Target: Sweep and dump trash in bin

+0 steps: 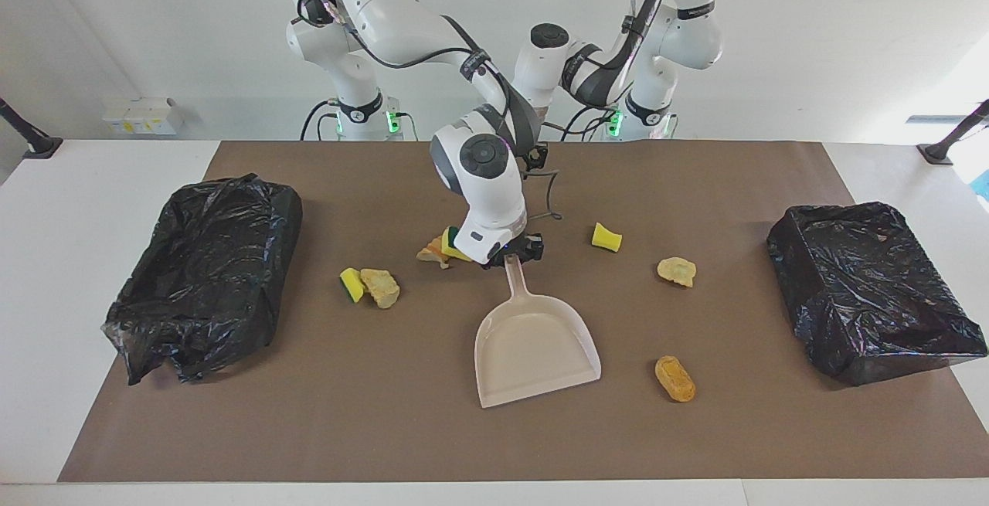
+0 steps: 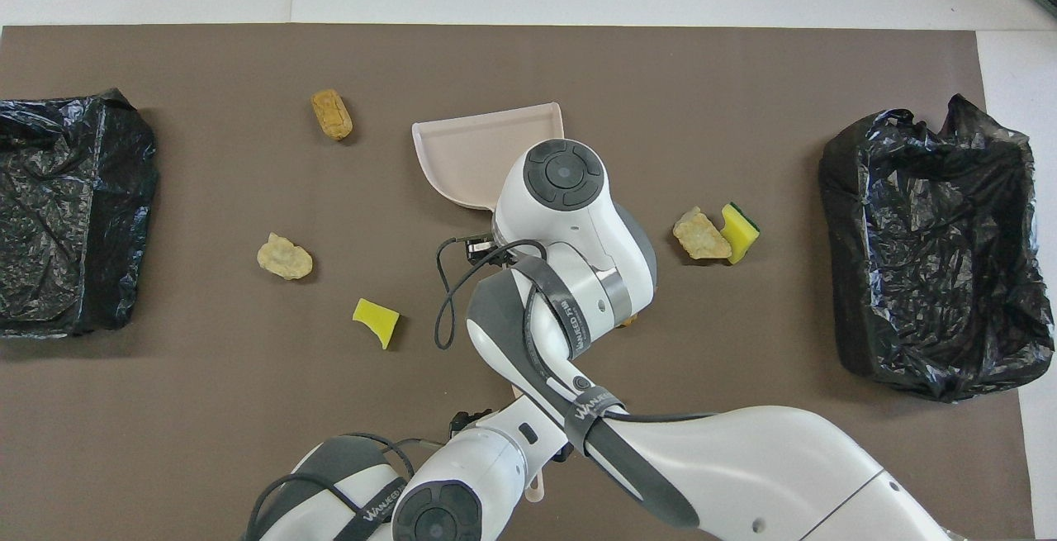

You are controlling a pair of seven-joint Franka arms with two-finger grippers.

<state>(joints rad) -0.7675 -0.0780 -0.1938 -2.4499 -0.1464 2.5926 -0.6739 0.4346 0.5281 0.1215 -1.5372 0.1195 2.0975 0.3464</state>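
My right gripper is shut on the handle of the beige dustpan, whose open mouth faces away from the robots; the pan also shows in the overhead view. Trash lies around it: a yellow-and-green scrap touching a tan chunk, a tan scrap and a green-and-yellow scrap beside the gripper, a yellow wedge, a tan chunk and an orange chunk. The left arm reaches to the middle of the mat's near edge, its gripper mostly hidden. The brush is hidden.
A bin lined with a black bag stands at the right arm's end of the brown mat, and another at the left arm's end. A cable hangs from the right wrist.
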